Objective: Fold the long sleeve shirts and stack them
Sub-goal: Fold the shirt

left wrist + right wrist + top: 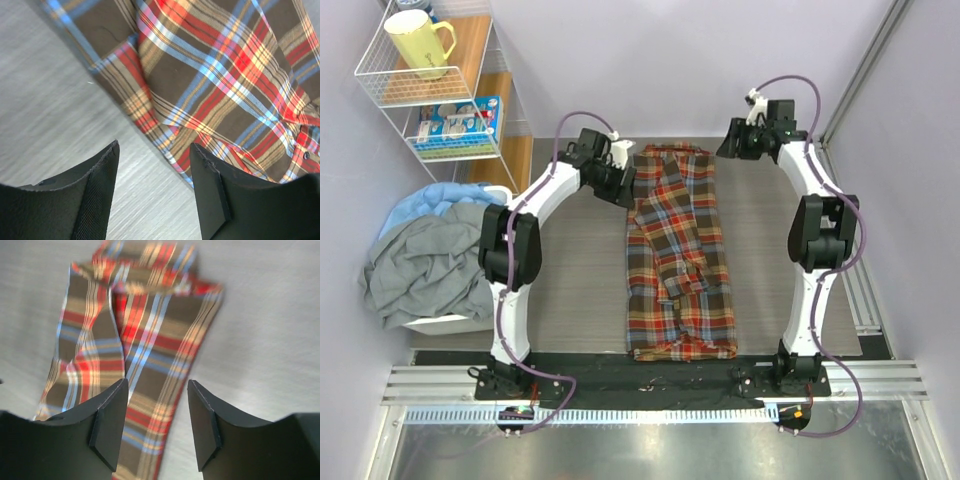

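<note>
On the middle of the grey table (570,270), the plaid long sleeve shirt (680,250) lay folded into a long narrow strip running from the near edge, between the two arm bases, to the far side. A sleeve lay bent across its far half and middle.

The left arm rose from its base, bent sharply at the elbow and stretched toward the far middle. The left gripper (623,180) sat just beside the strip's far left edge. In the left wrist view its jaws (154,145) stood apart, holding nothing. Bare table and the shirt's edge (215,75) showed through the gap, and the right finger (210,190) overlapped the cloth's border. Whether it touched the fabric could not be told.

The right arm stood upright at the right side, folded at the elbow, then reached far and inward. The right gripper (732,142) sat just beside the strip's far right corner. In the right wrist view its jaws (157,382) were likewise spread and empty, pointing along the shirt (145,340), which looked blurred.

Off the table's left side lay a heap of grey cloth (420,270) with blue cloth (440,200) behind it. Farther back stood a wire shelf (380,75) carrying a yellow mug (418,42).
</note>
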Robot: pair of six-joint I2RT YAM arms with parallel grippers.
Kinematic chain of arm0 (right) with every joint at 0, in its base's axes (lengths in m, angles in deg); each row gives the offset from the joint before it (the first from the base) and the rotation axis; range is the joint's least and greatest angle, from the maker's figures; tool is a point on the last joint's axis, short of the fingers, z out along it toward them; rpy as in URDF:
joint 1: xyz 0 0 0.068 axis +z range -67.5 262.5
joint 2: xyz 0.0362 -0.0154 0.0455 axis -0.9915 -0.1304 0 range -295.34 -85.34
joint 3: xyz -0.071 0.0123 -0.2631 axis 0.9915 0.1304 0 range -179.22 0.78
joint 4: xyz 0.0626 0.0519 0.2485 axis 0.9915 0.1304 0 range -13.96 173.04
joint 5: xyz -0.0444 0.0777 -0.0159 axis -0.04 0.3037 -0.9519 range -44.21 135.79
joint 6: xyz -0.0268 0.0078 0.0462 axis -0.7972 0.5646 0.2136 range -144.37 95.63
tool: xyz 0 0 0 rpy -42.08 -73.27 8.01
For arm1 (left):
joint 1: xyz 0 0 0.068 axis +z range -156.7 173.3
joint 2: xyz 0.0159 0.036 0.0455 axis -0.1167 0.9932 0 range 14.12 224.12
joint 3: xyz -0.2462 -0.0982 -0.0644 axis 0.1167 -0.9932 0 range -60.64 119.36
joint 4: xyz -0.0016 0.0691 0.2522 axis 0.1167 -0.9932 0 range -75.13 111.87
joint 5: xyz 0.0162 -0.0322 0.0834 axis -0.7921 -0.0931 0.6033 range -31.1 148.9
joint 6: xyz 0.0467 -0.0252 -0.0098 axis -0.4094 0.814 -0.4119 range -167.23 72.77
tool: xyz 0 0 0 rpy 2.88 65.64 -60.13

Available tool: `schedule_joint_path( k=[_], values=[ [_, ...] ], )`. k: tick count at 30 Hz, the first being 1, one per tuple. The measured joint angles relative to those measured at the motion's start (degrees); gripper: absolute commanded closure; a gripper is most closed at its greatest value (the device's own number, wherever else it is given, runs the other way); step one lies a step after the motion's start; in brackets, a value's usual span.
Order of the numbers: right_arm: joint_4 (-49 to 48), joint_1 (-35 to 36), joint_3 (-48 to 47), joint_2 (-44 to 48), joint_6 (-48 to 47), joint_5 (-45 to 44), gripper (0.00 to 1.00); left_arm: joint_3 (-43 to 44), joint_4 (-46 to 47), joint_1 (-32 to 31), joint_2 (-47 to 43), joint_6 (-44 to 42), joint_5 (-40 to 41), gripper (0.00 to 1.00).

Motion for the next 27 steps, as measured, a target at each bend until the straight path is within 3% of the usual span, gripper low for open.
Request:
schedule_joint_path(
  k=[12,15,18,23,27],
  values=[
    [5.88,1.97,5.51,-8.48,3.19,2.78,0.53,-0.61,-0.44,-2.14,5.14,1.11,-1.51,0.42],
    [5.95,2.10,5.51,-8.50,2.93,2.49,0.87,0.26,-0.74,-2.45,7.28,1.20,-0.90,0.45],
    [6.54,2.10,5.51,-8.83,2.69,2.16,0.99,1.46,-0.96,-2.49,9.22,1.22,0.02,0.55],
    [7.78,1.03,4.11,-9.97,1.70,2.08,0.99,2.51,-1.27,-2.32,10.32,1.31,2.19,0.70],
    [9.66,-0.42,-0.28,-12.50,0.74,2.49,0.99,4.63,-1.84,-1.92,11.74,1.42,3.13,0.74]
  ],
)
